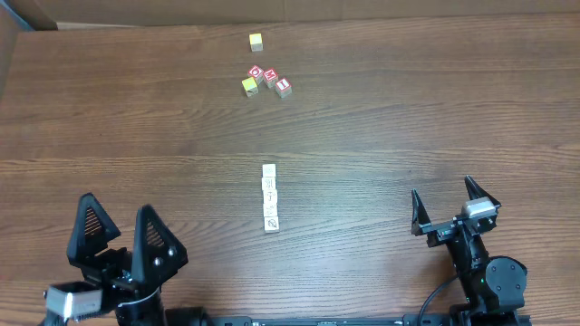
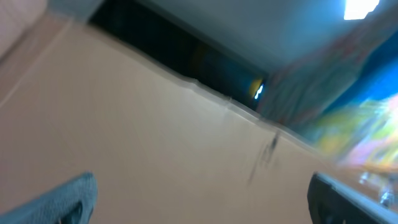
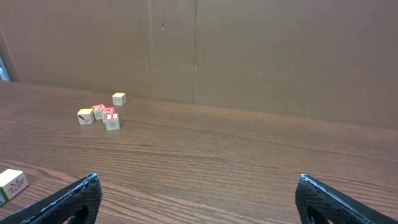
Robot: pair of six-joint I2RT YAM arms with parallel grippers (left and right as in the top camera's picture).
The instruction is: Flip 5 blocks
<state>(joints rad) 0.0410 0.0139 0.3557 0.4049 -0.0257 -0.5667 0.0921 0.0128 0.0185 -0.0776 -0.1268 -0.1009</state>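
Overhead view: brown wood-grain table, both arms along its near edge, the left one moving, the right one still.
Blocks: five pale cubes in one straight column at the middle of the table, set end to end, touching or nearly so, with dark line drawings facing up (too small to read).
Blocks versus arms: roughly midway between the two grippers, well apart from each, touched by neither.
Left gripper: lower left of the table, jaws spread wide with nothing between them, fingertips pointing toward the far edge.
Right gripper: lower right, likewise spread wide and empty, off to the right of the column.
Far cluster: three red-faced cubes bunched together, a yellow cube just beside them on the left, all near the far edge.
Lone yellow cube: alone, a little farther back than the cluster.
Right wrist view: dark fingers at the two bottom corners with a wide bare gap between; end block of the column at the left edge (the only one in frame); far cluster ahead on the left; cardboard wall behind the table.
Left wrist view: heavily blurred; tan surface filling most of the frame, finger ends at the two bottom corners, far apart; otherwise too smeared to tell.
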